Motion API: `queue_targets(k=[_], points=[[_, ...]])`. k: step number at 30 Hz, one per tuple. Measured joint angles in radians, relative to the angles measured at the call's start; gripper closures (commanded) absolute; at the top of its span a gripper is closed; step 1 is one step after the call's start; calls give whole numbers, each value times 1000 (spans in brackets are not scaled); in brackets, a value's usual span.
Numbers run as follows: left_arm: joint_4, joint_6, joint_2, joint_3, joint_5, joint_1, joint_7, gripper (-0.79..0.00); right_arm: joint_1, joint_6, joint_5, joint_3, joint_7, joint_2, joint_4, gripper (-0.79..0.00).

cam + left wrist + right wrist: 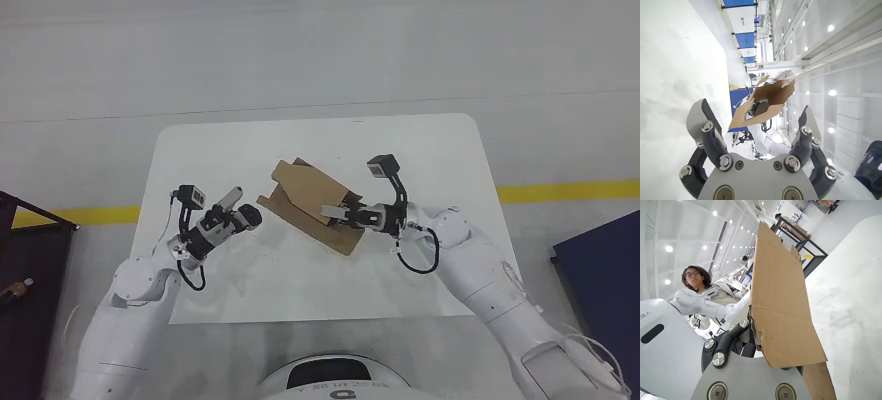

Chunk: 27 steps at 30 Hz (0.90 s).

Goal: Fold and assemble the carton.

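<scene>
**Carton held on a diagonal by the right gripper, left gripper open beside it**

The carton (pixel 305 195) is seen over the middle of the white table (pixel 400 290) as a partly opened brown cardboard sleeve. Its long axis is laid diagonally, from a far-left end to a near-right end. In the left wrist view the open mouth (pixel 770 94) is turned towards the left gripper, so the dark inside is exposed, and loose flaps are spread around that opening. Whether its underside is touching the table cannot be told.

The right gripper (pixel 335 212) is closed on a wall of the carton towards its near-right end. One pale finger (pixel 328 210) is laid on the upper panel in the top view. In the right wrist view the cardboard edge is pinched just in front of the gripper body, and the torn edge of the panel is seen at the grip.

The left gripper (pixel 243 210) is placed just left of the carton, apart from it. Its fingers (pixel 705 111) are spread wide with nothing between them.

The table has rounded corners and a faintly smudged top. A pale grey floor crossed by a yellow line (pixel 570 190) is seen around it, with a dark frame (pixel 30 250) to the left and a blue object (pixel 600 250) to the right. Blue panels (pixel 745 40) and round ceiling lights (pixel 830 28) are shown in the white room.
</scene>
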State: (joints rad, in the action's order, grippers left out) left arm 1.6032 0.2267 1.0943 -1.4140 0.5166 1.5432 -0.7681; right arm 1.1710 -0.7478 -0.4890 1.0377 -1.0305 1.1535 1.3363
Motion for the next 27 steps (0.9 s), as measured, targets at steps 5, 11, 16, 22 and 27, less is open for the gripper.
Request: queue_targets(k=[5,11,16,22,27], points=[[-2,-21,-1,-7,5,7,9,-785,3,9,-70,11,-52,-5,-2,0],[1,-31,0,1,-9,17,11,-785,3,8,-66,10,-50,-4,-2,0],[18,-25,0,-6,-6,27,24,-785,38,118,-195,-20,-70,2,25,0],[51,-14,-2,-13,-1,48,15,-785,40,467,-835,-35,-422,26,-43,0],[88,-12,2,27,-22,39,-2,-785,17,581,-1005,-62,-507,53,-100,0]])
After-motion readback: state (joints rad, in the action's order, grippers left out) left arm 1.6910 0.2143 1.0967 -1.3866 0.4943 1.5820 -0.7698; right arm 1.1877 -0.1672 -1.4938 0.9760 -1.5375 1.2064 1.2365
